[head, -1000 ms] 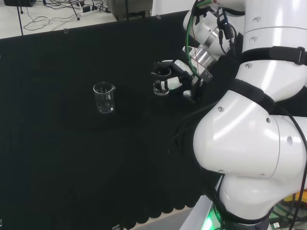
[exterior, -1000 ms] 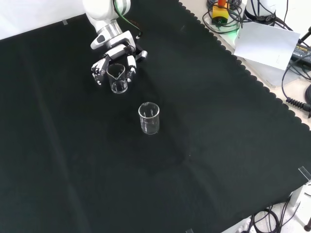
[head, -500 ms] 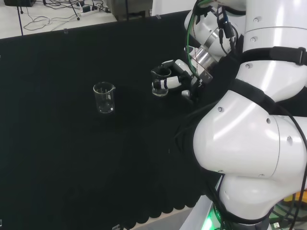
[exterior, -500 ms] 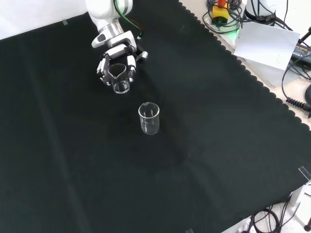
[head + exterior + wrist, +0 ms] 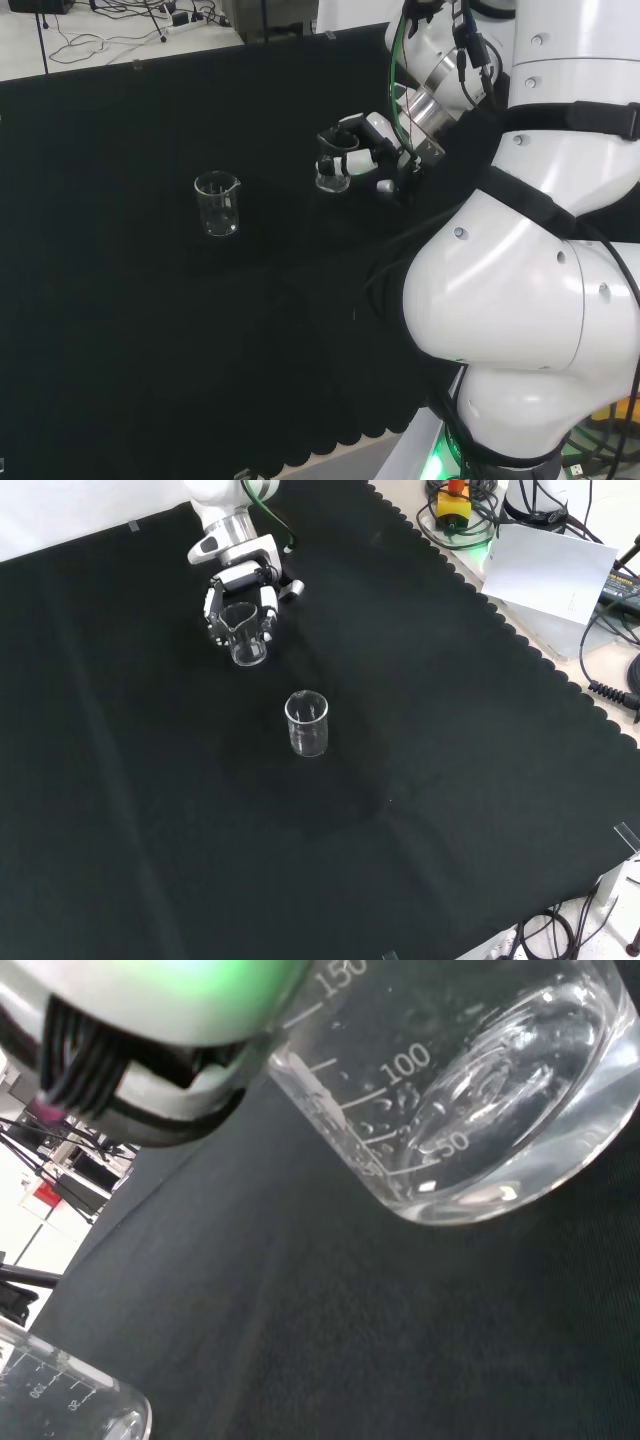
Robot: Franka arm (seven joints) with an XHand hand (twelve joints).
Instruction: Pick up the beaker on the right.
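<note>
I see the hand [image 5: 240,590] with its fingers [image 5: 268,605] curled round the held beaker [image 5: 243,635], near the cloth's far side in the front view. The other beaker [image 5: 307,723] stands apart below it, upright. Open black cloth [image 5: 450,780] covers the bench toward the scalloped edge.

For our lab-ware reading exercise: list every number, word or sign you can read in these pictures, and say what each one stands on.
"150", "100", "50": scale marks on the held beaker, which the hand grips.
Small scale figures on the other beaker: partly readable, roughly "100" and "50".
White paper sheet beside the black cloth in the front view: no print can be made out.
</note>
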